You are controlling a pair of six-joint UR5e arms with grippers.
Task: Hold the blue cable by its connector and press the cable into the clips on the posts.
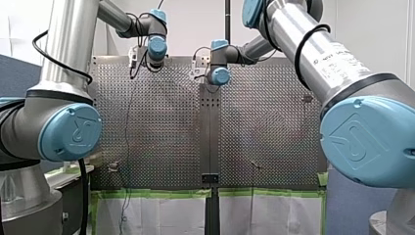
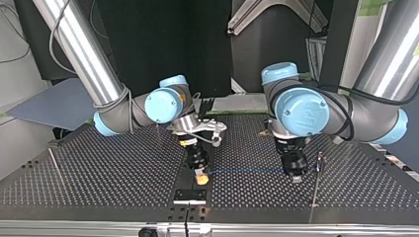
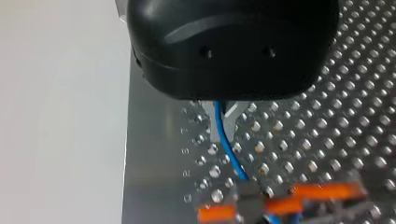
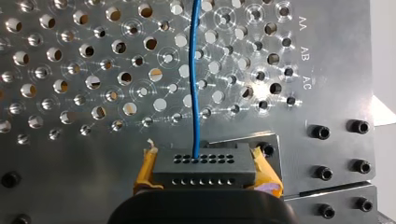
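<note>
**Yellow-padded right gripper [image 4: 204,164] pins connector [image 4: 204,176] while left gripper [image 3: 223,122] takes the line**

My right gripper has its two yellow pads [image 4: 148,165] pressed against the short sides of the connector. The connector is a dark grey block with two rows of small holes, held low over the perforated table [image 4: 70,70]. The blue cable [image 4: 195,84] leaves one hole in the connector's upper row. It runs straight ahead, away from the connector, just above the table's holes.

Seen from across the table, the cable stretches level from the connector to my left gripper. That gripper stands well apart from the connector and points down at the table. Its own wrist camera shows a black body and metal fingers [image 3: 214,131] drawn together on the cable, which passes between them and carries on away from the connector.

On the far side of my left gripper from the connector, just beside that gripper, a thin post [image 2: 319,163] rises from the table. From behind the arms, the two wrists hide the connector.
</note>
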